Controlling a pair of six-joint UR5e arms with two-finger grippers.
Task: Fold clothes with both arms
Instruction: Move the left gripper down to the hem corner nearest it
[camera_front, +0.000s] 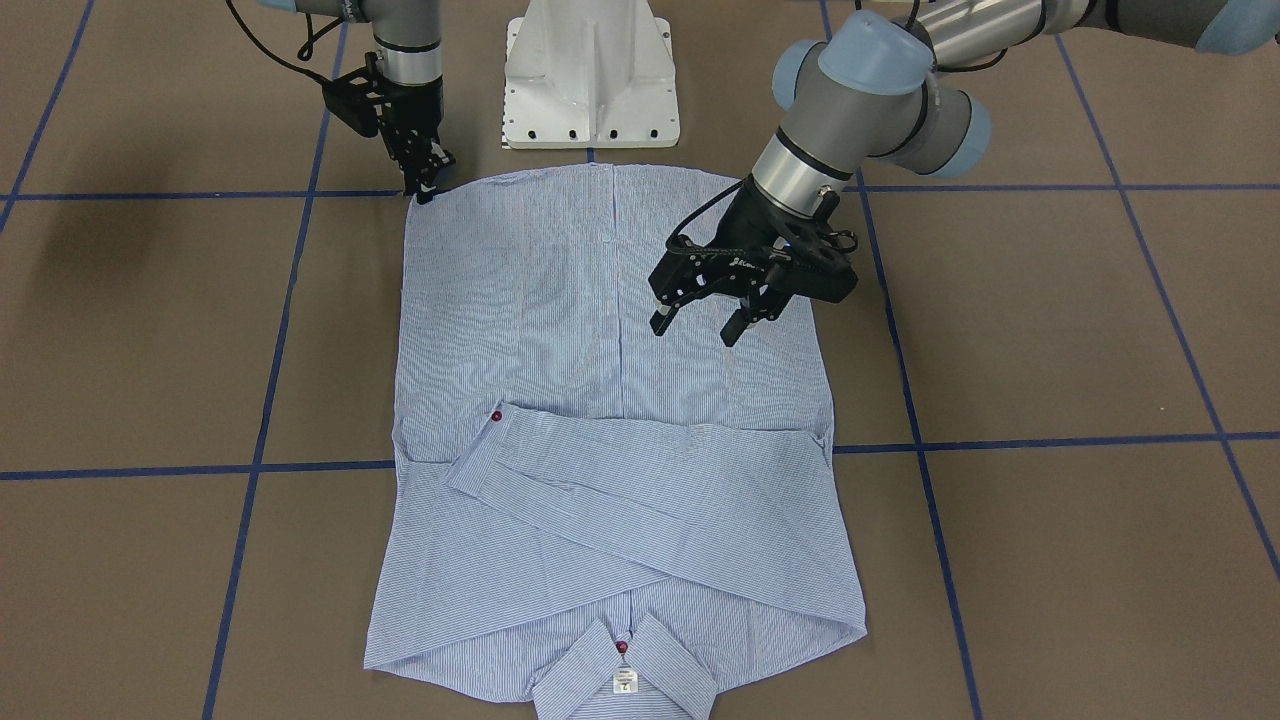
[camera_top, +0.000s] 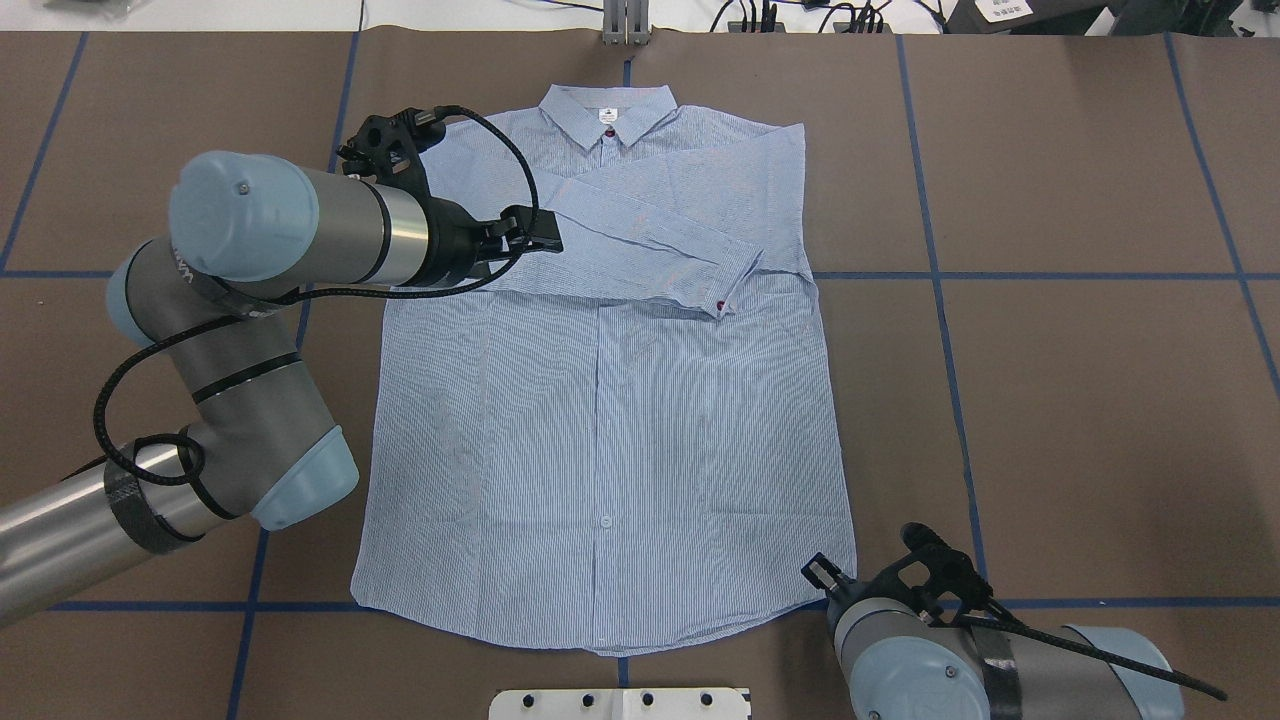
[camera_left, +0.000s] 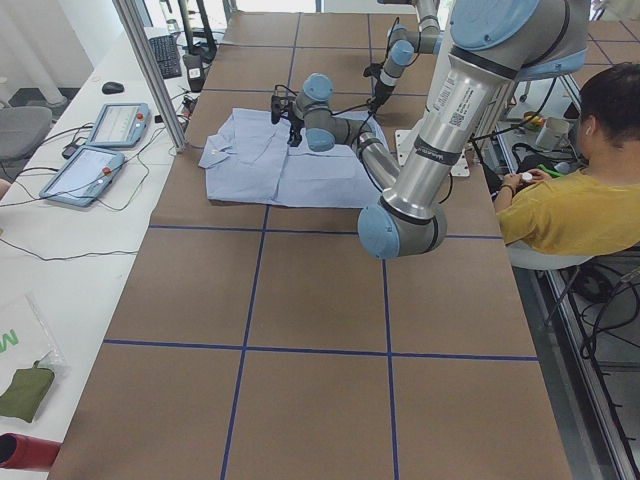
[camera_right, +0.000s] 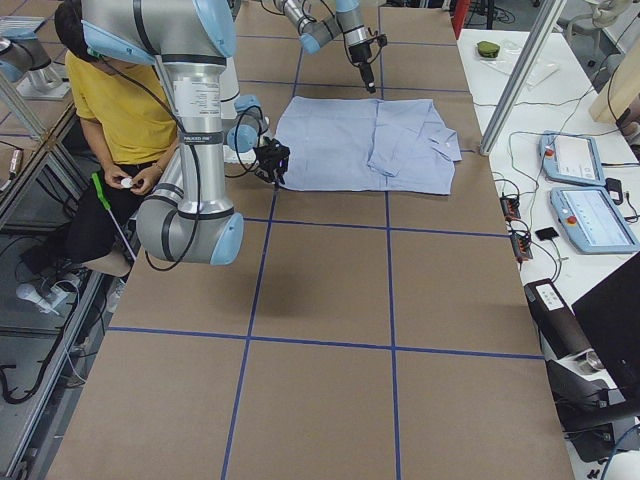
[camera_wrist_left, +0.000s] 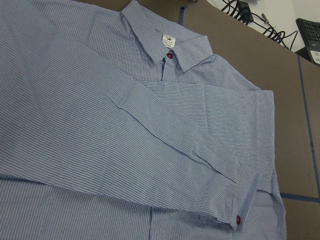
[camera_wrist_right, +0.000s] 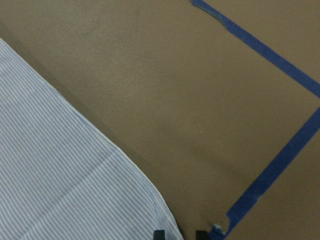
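Observation:
The light blue striped shirt (camera_front: 520, 300) lies flat and face up on the brown table, also in the overhead view (camera_top: 600, 420). Its collar (camera_front: 624, 682) is on the side away from the robot. Both sleeves are folded across the chest, and a cuff with a red button (camera_top: 722, 303) lies on top. My left gripper (camera_front: 696, 330) is open and empty and hovers above the shirt's body. My right gripper (camera_front: 425, 192) is down at the hem corner. Its fingertips (camera_wrist_right: 159, 234) stand a little apart, with the cloth's edge (camera_wrist_right: 150, 200) between them.
The white pedestal base (camera_front: 590, 90) stands just behind the hem. Blue tape lines (camera_front: 290, 300) cross the table. A seated person in yellow (camera_left: 570, 200) is beside the robot. Tablets (camera_left: 95, 150) and an aluminium post (camera_left: 150, 70) are along the far edge.

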